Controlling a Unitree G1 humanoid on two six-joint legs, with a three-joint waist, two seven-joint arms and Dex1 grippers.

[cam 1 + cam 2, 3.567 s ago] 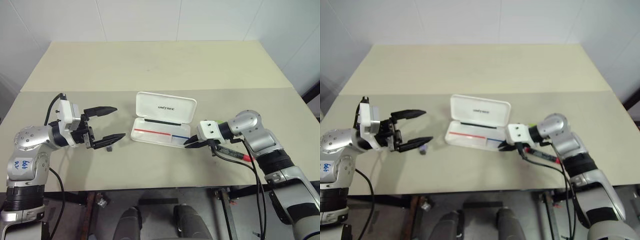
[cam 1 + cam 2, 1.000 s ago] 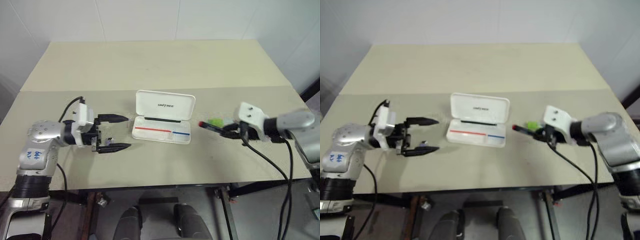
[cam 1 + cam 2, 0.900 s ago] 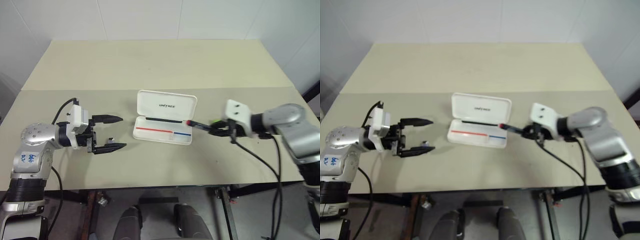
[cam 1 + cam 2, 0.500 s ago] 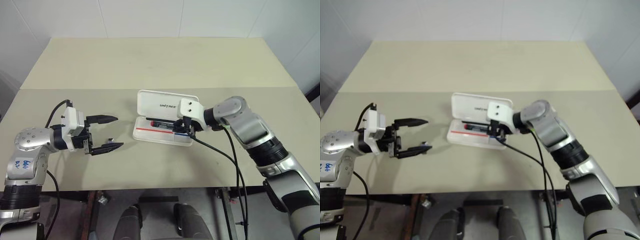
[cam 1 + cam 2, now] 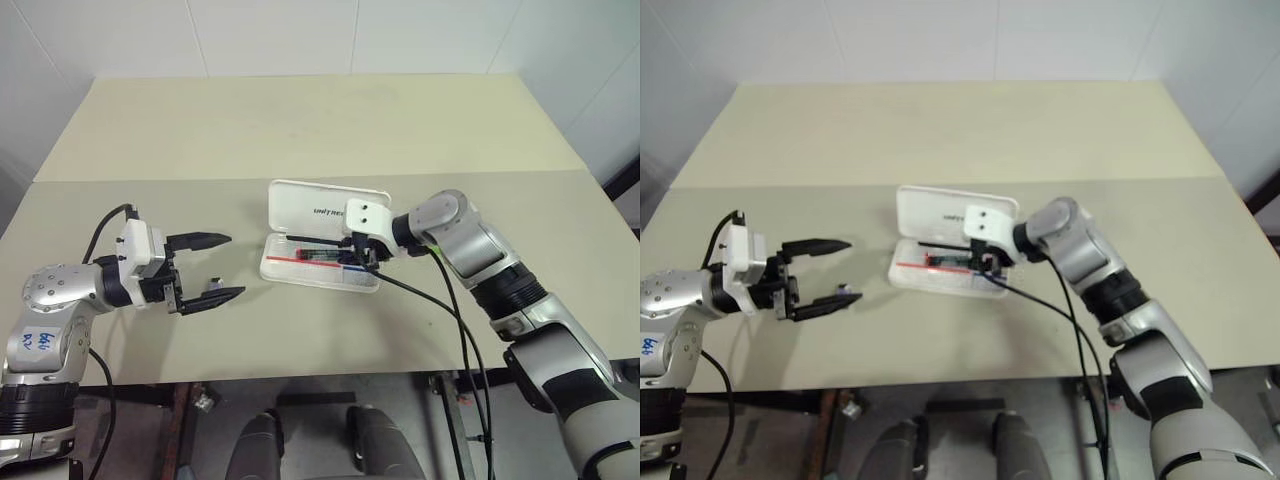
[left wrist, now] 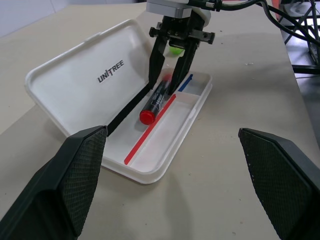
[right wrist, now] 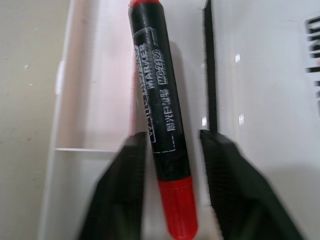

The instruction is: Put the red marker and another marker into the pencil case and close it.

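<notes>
Right end effector (image 6: 176, 65), its 2 fingers parted on either side of the red marker (image 6: 156, 99) lying in the tray of the open pencil case (image 6: 165, 150), should lift straight up so neither finger drags the marker out.

One pencil case (image 5: 300, 210), lid open; two markers in all: one red marker (image 6: 156, 100) lying in the case, one green-capped marker (image 6: 175, 49) glimpsed behind the right gripper (image 6: 171, 85); two grippers, left gripper (image 5: 222, 266) and right; two black fingers on each; one table (image 5: 300, 130).
</notes>
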